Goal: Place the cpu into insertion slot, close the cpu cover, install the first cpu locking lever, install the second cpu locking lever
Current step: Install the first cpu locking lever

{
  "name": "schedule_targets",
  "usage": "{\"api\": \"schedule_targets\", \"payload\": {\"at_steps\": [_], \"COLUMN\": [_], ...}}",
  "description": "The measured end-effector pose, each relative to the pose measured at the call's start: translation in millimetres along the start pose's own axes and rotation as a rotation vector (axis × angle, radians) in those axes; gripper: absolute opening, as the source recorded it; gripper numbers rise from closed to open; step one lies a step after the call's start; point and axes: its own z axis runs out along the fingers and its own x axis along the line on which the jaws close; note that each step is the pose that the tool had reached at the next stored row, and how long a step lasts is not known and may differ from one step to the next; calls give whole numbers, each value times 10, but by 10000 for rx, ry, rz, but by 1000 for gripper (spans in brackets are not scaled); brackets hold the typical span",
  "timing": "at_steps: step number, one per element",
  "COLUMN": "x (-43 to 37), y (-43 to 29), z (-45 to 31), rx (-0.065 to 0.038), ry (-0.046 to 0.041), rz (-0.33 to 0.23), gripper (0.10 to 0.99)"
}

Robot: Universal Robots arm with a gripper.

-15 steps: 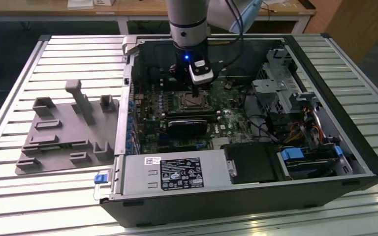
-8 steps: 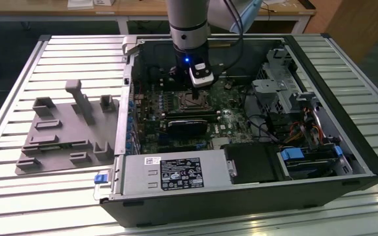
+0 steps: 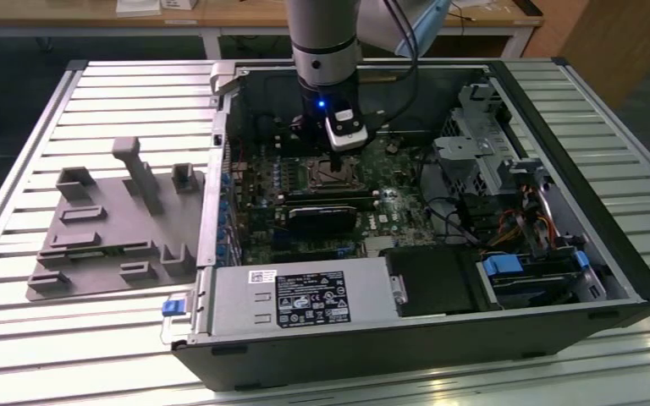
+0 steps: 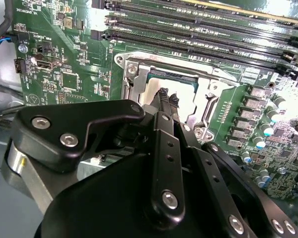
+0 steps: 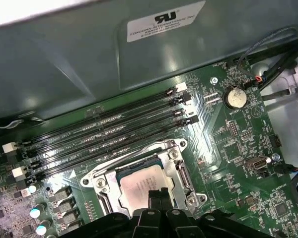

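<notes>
At the exterior view's left, a grey moulded fixture tray (image 3: 111, 224) lies on the slatted worktop (image 3: 31, 338) beside the open computer case (image 3: 438, 338). Centre frame, the arm reaches down into the case and its pincer (image 3: 332, 158) hangs right over the insertion slot (image 3: 332, 173) on the green motherboard (image 3: 399, 207).

In the first wrist view, the cpu (image 5: 139, 184) sits low in the middle of the frame, seated flat in the insertion slot (image 5: 176, 171), with the memory slots (image 5: 114, 131) running above it. The pincer (image 5: 158, 194) is drawn narrow, its tips together just above or touching the chip's edge; contact cannot be told. The second wrist view shows the same: pincer (image 4: 165, 95) tips nearly together over the cpu (image 4: 176, 78), the cpu cover (image 4: 134, 84) apparently standing open at the socket's side.

The chip looks light, rigid and smooth-topped, probably fragile underneath; its edges seem the safest place to take hold.
</notes>
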Motion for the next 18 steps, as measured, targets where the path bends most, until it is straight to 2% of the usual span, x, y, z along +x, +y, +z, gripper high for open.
{"api": "schedule_targets", "payload": {"at_steps": [4, 9, 14, 18], "x": [0, 1, 4, 15], "y": [0, -1, -2, -12], "z": [4, 12, 18, 23], "rx": [-14, -107, -71, -73], "ry": [4, 50, 63, 64], "rz": [-89, -855, -1539, -1626], "gripper": [102, 102, 102, 102]}}
